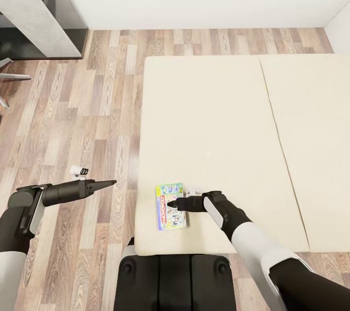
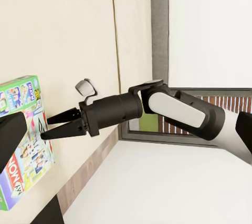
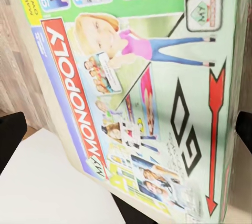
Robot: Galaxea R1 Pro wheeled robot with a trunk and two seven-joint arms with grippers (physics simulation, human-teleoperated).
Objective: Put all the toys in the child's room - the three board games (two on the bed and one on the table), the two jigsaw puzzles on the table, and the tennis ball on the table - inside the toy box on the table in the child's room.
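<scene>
My right gripper (image 1: 171, 203) hangs over the board game (image 1: 170, 206), jaws wide open and holding nothing; the box lies flat at the bed's (image 1: 209, 121) near-left corner. Grabbing it off-edge could shove it onto the floor. My left gripper (image 1: 113, 183) waits left over the planks; its jaw gap I cannot tell.

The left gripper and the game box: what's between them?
In the head view, bare wood floor and the bed's edge lie between the left gripper and the board game.

- "MY MONOPOLY" is running along the red band of the board game (image 3: 136, 103), lying directly ahead of the right gripper's jaws.
- "GO" with a red arrow is showing beside it.
</scene>
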